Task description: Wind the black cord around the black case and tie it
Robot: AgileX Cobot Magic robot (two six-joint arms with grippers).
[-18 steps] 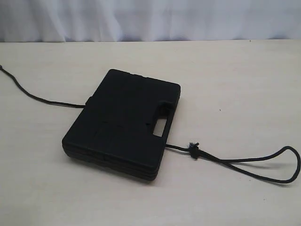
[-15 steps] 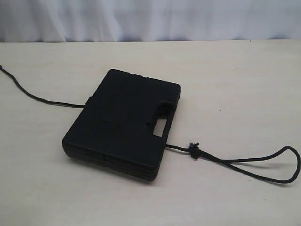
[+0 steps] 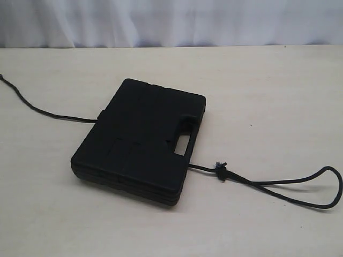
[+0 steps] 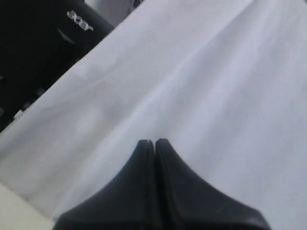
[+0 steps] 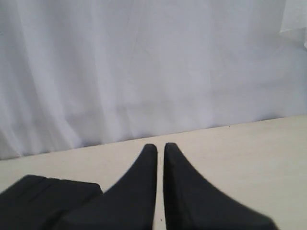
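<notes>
The black case (image 3: 139, 142) lies flat on the table in the exterior view, its handle slot (image 3: 184, 143) toward the right. The black cord (image 3: 37, 110) comes in from the left edge, passes under the case and leaves at the right, where its frayed knot (image 3: 221, 170) sits before a long loop (image 3: 327, 187). Neither gripper appears in the exterior view. My left gripper (image 4: 154, 142) is shut and empty, facing white cloth. My right gripper (image 5: 160, 146) is shut with only a thin slit between its fingers. It holds nothing, and a corner of the case (image 5: 43, 196) shows beside it.
A white curtain (image 3: 171, 21) hangs along the table's far edge. The pale table (image 3: 268, 91) surrounds the case. A dark Acer monitor (image 4: 43, 43) shows in the left wrist view behind the cloth.
</notes>
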